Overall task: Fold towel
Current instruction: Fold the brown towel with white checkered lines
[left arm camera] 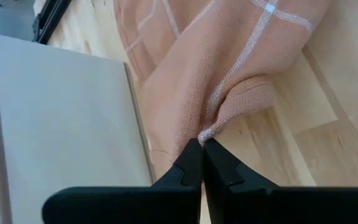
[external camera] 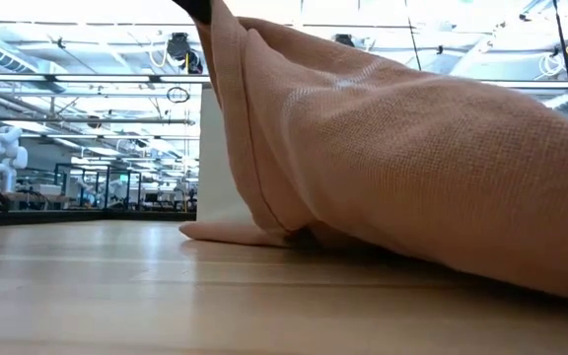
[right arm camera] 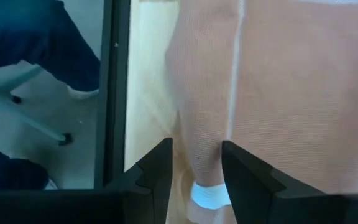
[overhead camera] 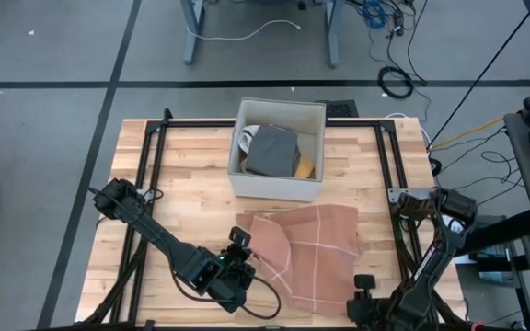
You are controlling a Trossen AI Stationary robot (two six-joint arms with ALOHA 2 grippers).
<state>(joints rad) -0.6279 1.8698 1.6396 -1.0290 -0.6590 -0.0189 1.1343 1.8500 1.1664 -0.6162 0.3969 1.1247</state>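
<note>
Even, bright overhead light falls on the wooden table (overhead camera: pixel 182 175) in the high view, leaving only soft, short shadows beside the white box (overhead camera: pixel 277 149). In the low view the ceiling lights (external camera: pixel 87 39) of the room behind glare white, and the near table surface is blurred. The right wrist view is soft, with the towel (right arm camera: pixel 278 93) pale and washed out.
</note>
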